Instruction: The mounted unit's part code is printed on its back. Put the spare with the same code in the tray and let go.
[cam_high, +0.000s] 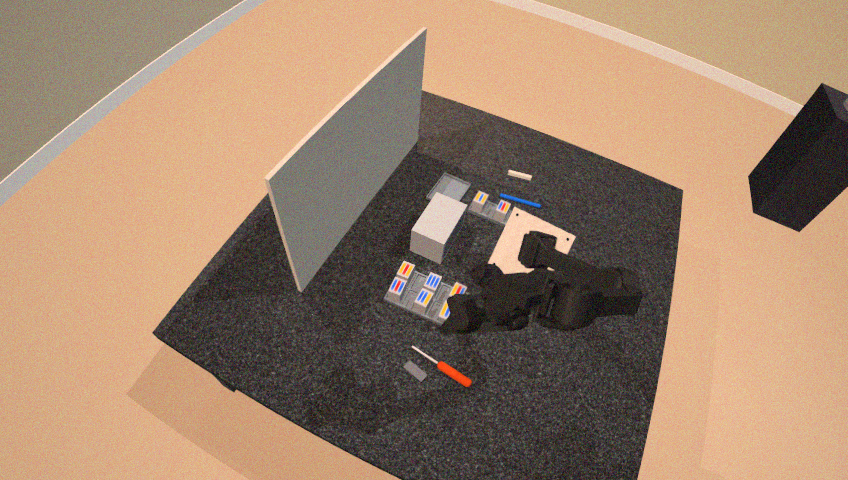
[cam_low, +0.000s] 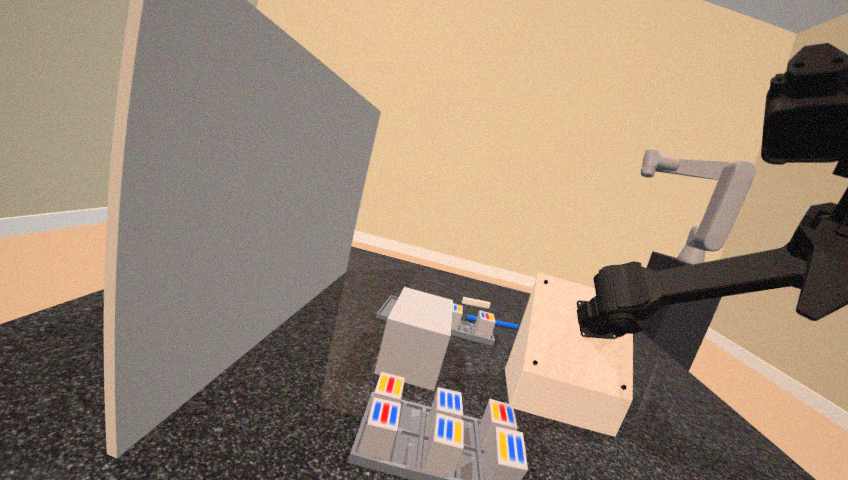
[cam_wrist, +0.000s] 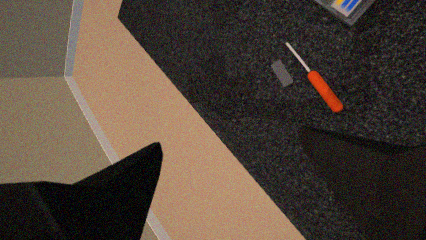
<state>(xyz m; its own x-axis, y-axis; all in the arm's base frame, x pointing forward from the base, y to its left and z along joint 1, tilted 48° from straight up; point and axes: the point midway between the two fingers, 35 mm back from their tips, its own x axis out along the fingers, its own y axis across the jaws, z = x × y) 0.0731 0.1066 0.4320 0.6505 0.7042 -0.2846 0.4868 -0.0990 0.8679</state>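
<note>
The mounted unit (cam_high: 438, 227) (cam_low: 416, 336) is a plain pale box on the dark mat; no code shows on its visible faces. A grey rack (cam_high: 412, 304) (cam_low: 410, 443) in front of it holds several spares with striped colour labels. A smaller rack (cam_high: 490, 208) (cam_low: 473, 333) behind the unit holds two more spares. The empty grey tray (cam_high: 449, 186) (cam_low: 386, 309) lies beyond the unit. My gripper (cam_high: 461, 315) is open and empty, raised high above the mat's front part. In the wrist view one finger (cam_wrist: 115, 195) shows, beyond the mat's edge.
A tall grey panel (cam_high: 351, 160) (cam_low: 238, 208) stands left of the unit. The arm's beige base block (cam_high: 517, 234) (cam_low: 565, 362) is to the right. An orange screwdriver (cam_high: 449, 369) (cam_wrist: 325, 90) and a grey chip (cam_high: 415, 369) (cam_wrist: 281, 73) lie in front; a blue pen (cam_high: 520, 200) (cam_low: 502, 324) and a beige stick (cam_high: 519, 174) (cam_low: 476, 302) lie behind.
</note>
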